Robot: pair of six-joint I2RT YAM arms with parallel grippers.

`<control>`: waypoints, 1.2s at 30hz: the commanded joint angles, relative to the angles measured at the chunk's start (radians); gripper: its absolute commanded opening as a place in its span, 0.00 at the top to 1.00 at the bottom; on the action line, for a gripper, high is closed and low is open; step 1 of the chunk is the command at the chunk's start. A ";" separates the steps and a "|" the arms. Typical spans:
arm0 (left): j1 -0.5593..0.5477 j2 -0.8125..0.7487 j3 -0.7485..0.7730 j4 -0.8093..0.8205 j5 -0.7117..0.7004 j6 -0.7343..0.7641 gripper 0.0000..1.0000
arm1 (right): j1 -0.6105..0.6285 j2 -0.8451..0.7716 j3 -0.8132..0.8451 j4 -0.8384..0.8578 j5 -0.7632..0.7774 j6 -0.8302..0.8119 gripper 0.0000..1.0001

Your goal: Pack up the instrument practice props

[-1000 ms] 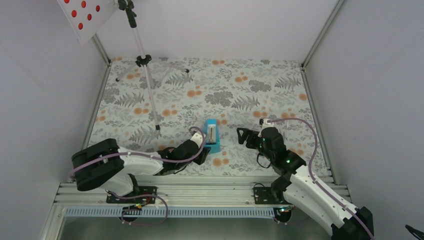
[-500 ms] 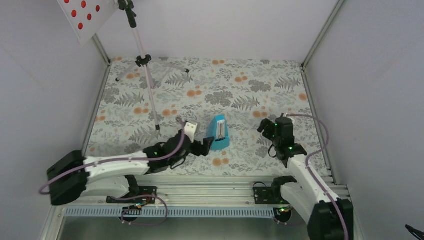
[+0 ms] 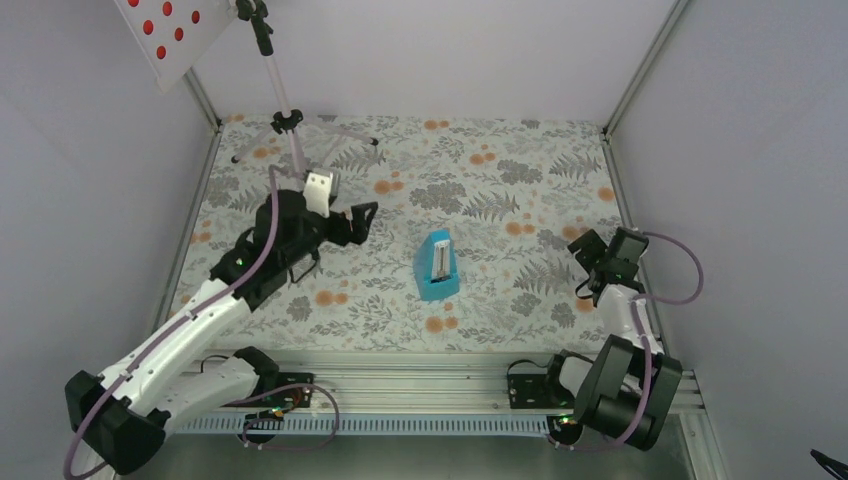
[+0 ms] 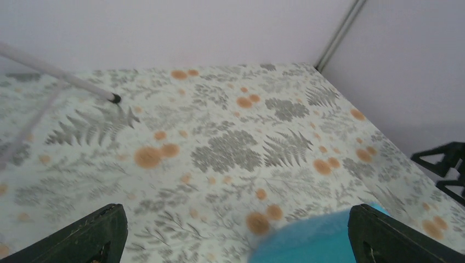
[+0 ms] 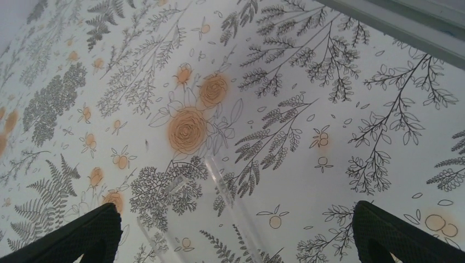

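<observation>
The turquoise pyramid metronome point(image 3: 437, 265) sits free on the floral cloth at mid table; its blurred top also shows low in the left wrist view point(image 4: 318, 241). The silver tripod music stand point(image 3: 286, 122) stands at the back left, and its pale desk point(image 3: 165, 30) shows red dots. The red sheets cannot be told apart from it. My left gripper point(image 3: 358, 222) is open and empty, raised between stand and metronome. One stand leg point(image 4: 55, 76) lies ahead of its fingers point(image 4: 96, 235). My right gripper point(image 3: 585, 265) is open and empty near the right edge.
Grey walls close in the left, back and right. An aluminium rail point(image 3: 400, 385) runs along the near edge. A clear plastic piece point(image 5: 230, 213) lies on the cloth between my right fingers point(image 5: 71, 235). The right gripper shows at the left wrist view's edge point(image 4: 444, 170).
My left arm left the metronome's side and swung up and back-left toward the stand. My right arm drew back to the right edge. The metronome shifted slightly right, then stayed put.
</observation>
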 commanded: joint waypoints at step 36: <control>0.353 0.117 0.066 0.045 0.250 0.297 0.00 | 0.265 0.209 -0.010 -0.005 -0.316 -0.131 0.00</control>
